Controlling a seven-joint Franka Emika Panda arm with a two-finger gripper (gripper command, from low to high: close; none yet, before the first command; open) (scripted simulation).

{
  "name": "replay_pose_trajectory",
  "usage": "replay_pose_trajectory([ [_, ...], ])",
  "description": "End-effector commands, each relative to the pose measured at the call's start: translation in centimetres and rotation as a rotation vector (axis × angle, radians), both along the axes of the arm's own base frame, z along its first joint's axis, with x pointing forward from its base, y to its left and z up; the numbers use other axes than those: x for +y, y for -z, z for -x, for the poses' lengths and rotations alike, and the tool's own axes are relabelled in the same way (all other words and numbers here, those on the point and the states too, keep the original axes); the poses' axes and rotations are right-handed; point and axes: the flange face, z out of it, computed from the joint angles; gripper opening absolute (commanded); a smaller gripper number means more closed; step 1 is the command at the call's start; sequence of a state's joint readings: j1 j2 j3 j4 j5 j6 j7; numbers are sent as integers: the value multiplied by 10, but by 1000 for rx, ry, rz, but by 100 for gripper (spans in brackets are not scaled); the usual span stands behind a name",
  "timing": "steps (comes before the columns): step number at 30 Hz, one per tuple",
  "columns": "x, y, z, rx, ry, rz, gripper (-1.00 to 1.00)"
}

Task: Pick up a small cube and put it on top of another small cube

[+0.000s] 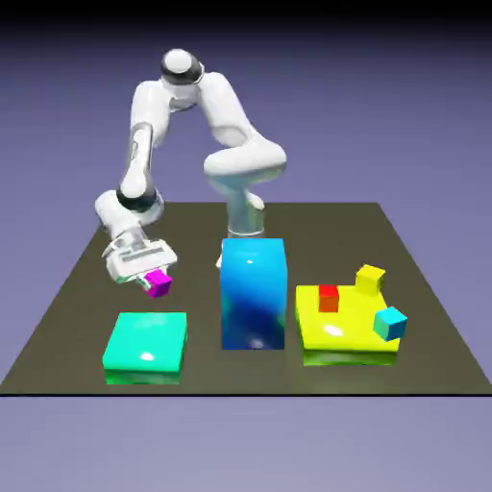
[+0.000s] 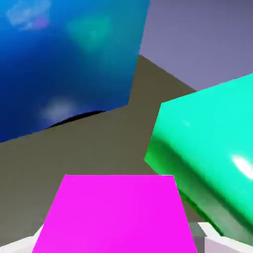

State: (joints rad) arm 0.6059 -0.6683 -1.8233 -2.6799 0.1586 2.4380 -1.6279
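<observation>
Gripping the small magenta cube (image 1: 159, 283), the fingers (image 1: 147, 280) are clamped on its sides, left of the middle in the exterior view; the white arm (image 1: 139, 159) arches over from the upper middle of that frame and comes down at the left, its hand tilted. Below the held cube, in the lower left, lies a flat green block (image 1: 146, 342). A tall blue block (image 1: 254, 294) stands just right of the middle. In the lower right, a large flat yellow block (image 1: 346, 319) lies on the dark table (image 1: 202, 377), with a small red cube (image 1: 329, 298) seen over its upper part. The small yellow cube (image 1: 370, 280) shows at that block's upper right corner, and a small cyan cube (image 1: 390, 324) at its right edge, lower in the frame. In the hand view, the magenta cube fills the bottom middle between the pale fingers, the blue block takes the upper left, and the green block spreads across the right side.
</observation>
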Motion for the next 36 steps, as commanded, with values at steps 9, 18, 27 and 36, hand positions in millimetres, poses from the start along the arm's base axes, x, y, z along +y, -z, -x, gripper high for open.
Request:
replay_pose_trajectory([
  [9,23,-102,-115,42,-447,149,-100],
  [18,173,-163,-235,94,-973,183,-100],
  [27,407,-144,-276,206,-1538,48,-100],
  [36,622,-62,-199,412,-2025,-286,-100],
])
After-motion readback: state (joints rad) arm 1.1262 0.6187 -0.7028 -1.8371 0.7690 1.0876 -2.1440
